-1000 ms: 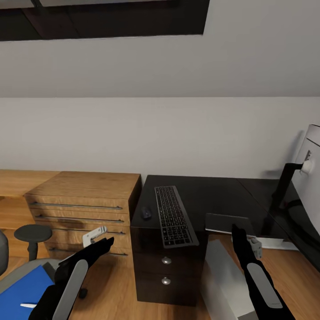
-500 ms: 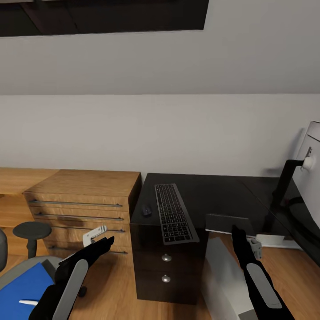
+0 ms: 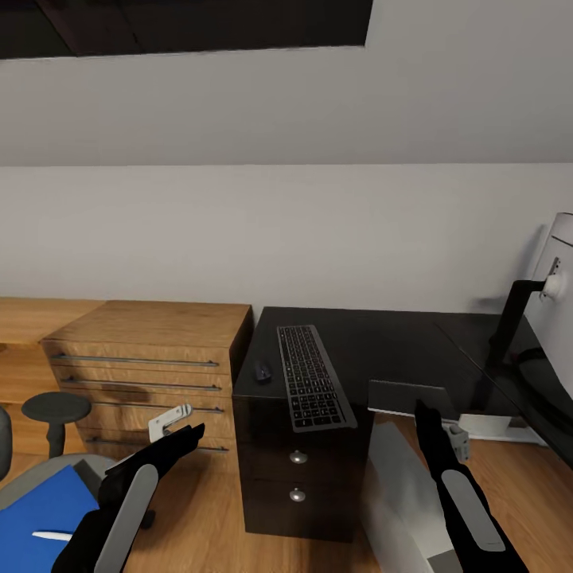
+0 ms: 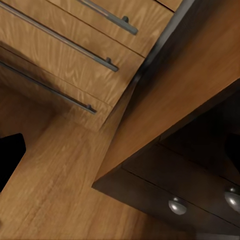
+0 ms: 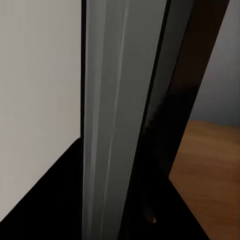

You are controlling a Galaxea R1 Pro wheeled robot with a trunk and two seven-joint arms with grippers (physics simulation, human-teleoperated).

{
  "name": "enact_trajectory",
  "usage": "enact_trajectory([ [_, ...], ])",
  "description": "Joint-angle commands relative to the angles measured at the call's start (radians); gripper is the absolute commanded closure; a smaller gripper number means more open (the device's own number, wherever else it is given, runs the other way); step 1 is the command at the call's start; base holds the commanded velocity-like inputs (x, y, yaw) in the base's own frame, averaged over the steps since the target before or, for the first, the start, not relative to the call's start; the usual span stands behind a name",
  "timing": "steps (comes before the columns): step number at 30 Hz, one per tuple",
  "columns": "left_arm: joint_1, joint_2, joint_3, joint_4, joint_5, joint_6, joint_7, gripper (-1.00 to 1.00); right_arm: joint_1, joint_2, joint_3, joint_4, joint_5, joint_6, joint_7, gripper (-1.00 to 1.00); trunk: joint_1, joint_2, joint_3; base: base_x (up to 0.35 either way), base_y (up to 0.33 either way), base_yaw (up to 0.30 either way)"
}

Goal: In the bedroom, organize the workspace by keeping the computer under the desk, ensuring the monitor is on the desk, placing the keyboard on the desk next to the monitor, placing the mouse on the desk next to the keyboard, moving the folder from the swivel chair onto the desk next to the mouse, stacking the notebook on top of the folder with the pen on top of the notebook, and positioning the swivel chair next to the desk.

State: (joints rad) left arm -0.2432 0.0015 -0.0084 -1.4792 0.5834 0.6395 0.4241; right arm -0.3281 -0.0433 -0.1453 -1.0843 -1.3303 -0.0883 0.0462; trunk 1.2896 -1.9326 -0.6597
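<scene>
The black desk (image 3: 398, 342) carries the dark keyboard (image 3: 313, 387) near its left end, with the tiny black mouse (image 3: 262, 371) just left of it. At the right edge stands the monitor (image 3: 561, 318) on its black arm. The grey-white computer (image 3: 402, 493) stands on the floor under the desk, also close up in the right wrist view (image 5: 115, 125). At the lower left, the blue folder (image 3: 40, 513) lies on the swivel chair (image 3: 54, 407) with the white pen (image 3: 49, 535) on it. The notebook is in my right gripper. My left gripper (image 3: 189, 434) and right gripper (image 3: 424, 418) hover low, the left one open and empty.
A low oak cabinet (image 3: 151, 350) with long bar handles stands against the desk's left side, also in the left wrist view (image 4: 75, 45). Dark desk drawers with round silver knobs (image 3: 298, 458) face me. Oak floor lies between chair and desk.
The whole picture has shifted slightly, so the camera has moved. Both arms keep the same pose and nothing on the desk or chair has been touched.
</scene>
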Motion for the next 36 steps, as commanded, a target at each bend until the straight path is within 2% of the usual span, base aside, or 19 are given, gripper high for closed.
enact_trajectory([
  [1,-0.001,0.001,-0.001,-0.001,0.012,0.002,0.009,-1.0,0.0,-0.001,0.0,0.015,-0.016,-0.003,0.001,1.0,0.0,0.0,-0.001,0.0,0.0,0.0],
  [36,-0.001,0.003,0.004,0.002,0.015,0.003,0.008,-1.0,0.0,-0.001,-0.005,0.014,-0.022,-0.001,0.004,1.0,0.0,0.0,-0.001,0.036,0.0,0.0],
])
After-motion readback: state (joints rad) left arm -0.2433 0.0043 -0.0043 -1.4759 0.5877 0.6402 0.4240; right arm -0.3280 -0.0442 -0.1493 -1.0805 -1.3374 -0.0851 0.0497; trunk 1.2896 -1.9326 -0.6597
